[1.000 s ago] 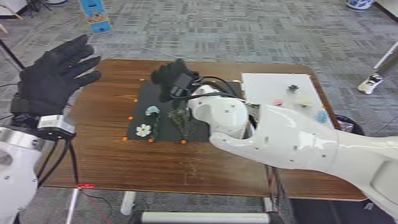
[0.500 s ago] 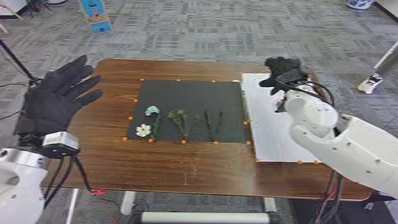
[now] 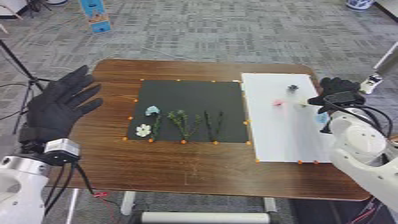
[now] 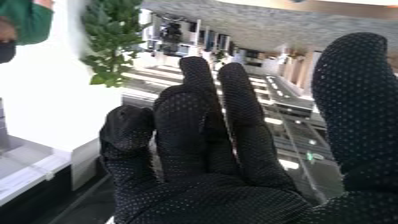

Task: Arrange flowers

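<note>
The white paper sheet (image 3: 293, 145) on the right seems to be where loose blooms are kept, so the right hand can get at them: a small dark one (image 3: 292, 88) at the far end, a pink one (image 3: 278, 102), and a light blue one (image 3: 322, 118) close to the right edge. The flat black sheet (image 3: 191, 91) to the left looks like the place for the picture. On its near half, leafy green stems (image 3: 186, 133) and thin dark green stems (image 3: 219, 122) point up, maybe so blooms can go on top. A white flower (image 3: 143, 130) and a pale blue flower (image 3: 152, 109) lie at its left side. The black-gloved right hand (image 3: 339, 87) is by the table's right edge, fingers loose and apart, with nothing in it. The black-gloved left hand (image 3: 55, 107) is up off the table's left side, fingers spread, out of the way.
</note>
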You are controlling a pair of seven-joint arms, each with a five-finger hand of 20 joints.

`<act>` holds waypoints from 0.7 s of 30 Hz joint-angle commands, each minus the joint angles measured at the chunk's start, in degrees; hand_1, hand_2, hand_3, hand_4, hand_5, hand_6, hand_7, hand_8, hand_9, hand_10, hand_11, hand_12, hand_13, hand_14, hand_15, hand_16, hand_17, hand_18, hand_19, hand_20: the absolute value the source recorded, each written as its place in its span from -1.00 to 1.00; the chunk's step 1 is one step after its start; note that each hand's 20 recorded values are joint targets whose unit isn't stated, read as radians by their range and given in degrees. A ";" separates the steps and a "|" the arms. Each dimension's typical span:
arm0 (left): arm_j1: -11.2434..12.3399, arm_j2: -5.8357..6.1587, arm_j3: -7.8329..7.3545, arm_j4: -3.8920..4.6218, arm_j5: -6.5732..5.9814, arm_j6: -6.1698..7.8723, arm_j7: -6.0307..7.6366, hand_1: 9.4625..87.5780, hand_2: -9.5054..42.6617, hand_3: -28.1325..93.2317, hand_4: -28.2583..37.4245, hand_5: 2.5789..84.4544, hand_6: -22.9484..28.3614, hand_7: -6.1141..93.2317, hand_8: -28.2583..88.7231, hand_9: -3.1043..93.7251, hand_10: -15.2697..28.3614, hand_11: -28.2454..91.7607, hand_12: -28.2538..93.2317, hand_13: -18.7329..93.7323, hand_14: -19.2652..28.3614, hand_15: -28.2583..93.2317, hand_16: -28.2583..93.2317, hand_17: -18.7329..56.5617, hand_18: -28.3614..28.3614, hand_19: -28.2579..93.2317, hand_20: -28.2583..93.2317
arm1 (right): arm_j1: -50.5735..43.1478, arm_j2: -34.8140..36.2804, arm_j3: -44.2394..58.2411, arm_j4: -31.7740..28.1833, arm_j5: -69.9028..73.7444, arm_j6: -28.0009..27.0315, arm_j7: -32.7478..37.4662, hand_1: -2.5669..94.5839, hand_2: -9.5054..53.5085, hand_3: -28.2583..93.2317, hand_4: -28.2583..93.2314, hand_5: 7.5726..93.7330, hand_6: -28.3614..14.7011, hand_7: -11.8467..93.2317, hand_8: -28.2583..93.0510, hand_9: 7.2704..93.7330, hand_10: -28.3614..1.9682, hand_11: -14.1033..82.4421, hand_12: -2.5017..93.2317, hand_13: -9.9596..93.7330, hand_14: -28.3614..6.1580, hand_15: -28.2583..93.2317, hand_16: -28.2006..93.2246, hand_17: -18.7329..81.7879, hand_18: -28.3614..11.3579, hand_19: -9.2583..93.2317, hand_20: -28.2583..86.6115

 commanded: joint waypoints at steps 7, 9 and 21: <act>1.26 -0.30 -0.20 -0.37 -0.23 0.00 -0.96 -0.71 -0.85 0.61 -1.00 -0.35 -0.02 -0.56 -0.66 -0.40 0.21 -0.29 -0.28 -0.29 0.38 -0.20 -0.48 -0.80 0.79 0.17 -0.40 | -2.94 1.46 -0.98 3.46 -2.01 -6.22 -2.27 0.01 -1.00 0.77 -1.00 -0.04 0.35 -0.30 -0.74 0.07 0.37 -0.33 -0.55 0.25 0.11 0.85 -0.02 -0.04 -0.61 0.89 0.50; 1.13 -0.19 -0.14 -0.31 -0.30 0.01 -1.03 -0.71 -0.85 0.61 -1.00 -0.35 -0.02 -0.56 -0.66 -0.40 0.21 -0.29 -0.28 -0.29 0.38 -0.20 -0.48 -0.80 0.80 0.17 -0.40 | -1.83 1.29 -2.75 4.92 -2.29 -6.01 -2.74 0.01 -1.00 0.80 -1.00 -0.04 0.36 -0.29 -0.75 0.08 0.39 -0.33 -0.56 0.25 0.13 0.85 -0.02 -0.03 -0.60 0.89 0.51; 1.04 0.09 -0.19 -0.24 -0.36 0.05 -1.30 -0.71 -0.84 0.61 -1.00 -0.35 -0.02 -0.56 -0.66 -0.40 0.21 -0.29 -0.28 -0.29 0.38 -0.20 -0.48 -0.80 0.79 0.17 -0.40 | -0.93 0.23 -4.67 8.81 -0.07 -4.03 -7.66 0.04 -1.00 0.78 -1.00 -0.04 0.42 -0.23 -0.77 0.10 0.43 -0.28 -0.54 0.30 0.19 0.86 -0.01 0.00 -0.55 0.91 0.52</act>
